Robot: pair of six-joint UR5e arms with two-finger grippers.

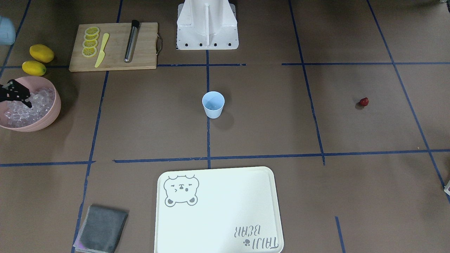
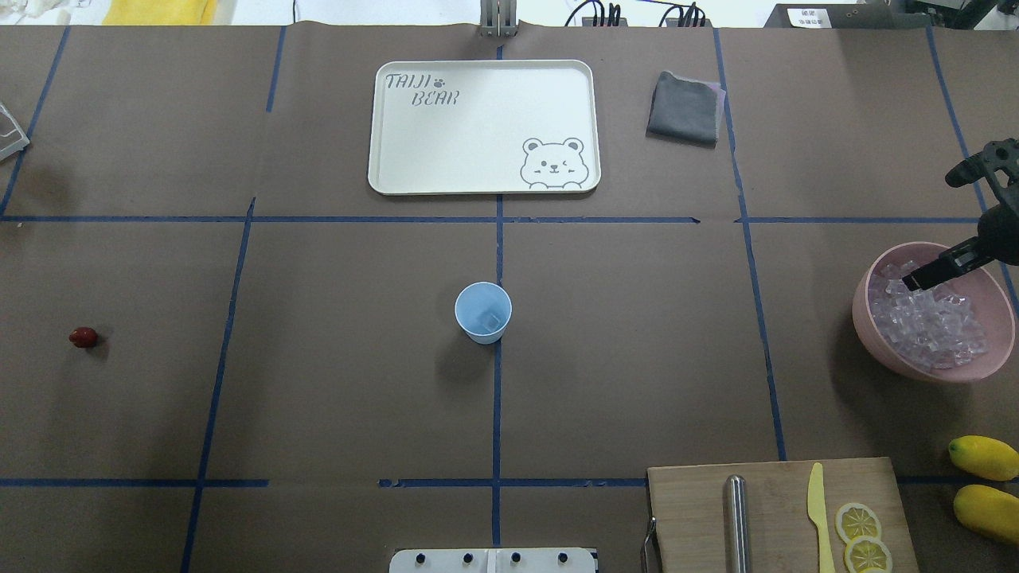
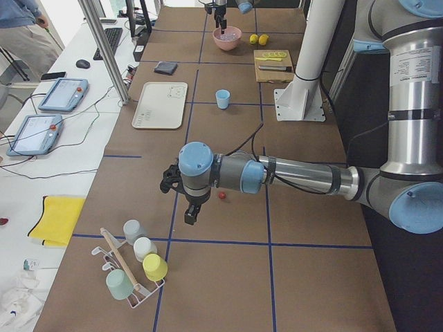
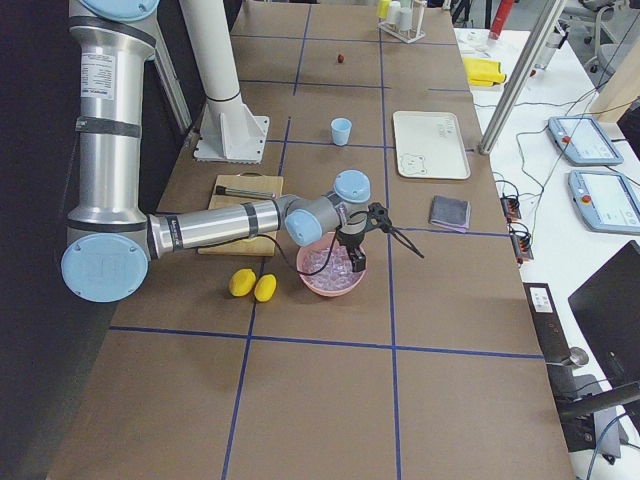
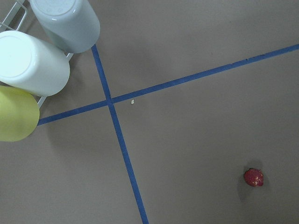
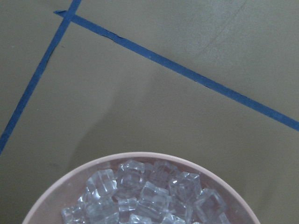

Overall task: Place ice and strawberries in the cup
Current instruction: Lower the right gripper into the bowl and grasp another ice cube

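Note:
The pale blue cup (image 2: 482,312) stands upright at the table's centre, also in the front view (image 1: 213,104); a faint clear cube seems to lie inside it. The ice (image 2: 927,322) fills the pink bowl (image 2: 864,306) at the right, also in the right wrist view (image 6: 149,196). My right gripper (image 2: 947,223) is open wide and empty, with one finger over the bowl's far rim. The strawberry (image 2: 83,337) lies alone at the far left, also in the left wrist view (image 5: 253,177). My left gripper (image 3: 181,197) hovers near it; I cannot tell if it is open.
A cutting board (image 2: 692,509) with lemon slices, a yellow knife and a metal rod lies front right. Two lemons (image 2: 983,458) lie beside it. A white tray (image 2: 382,119) and a grey cloth (image 2: 683,107) are at the far side. A rack of cups (image 5: 32,70) stands near the strawberry.

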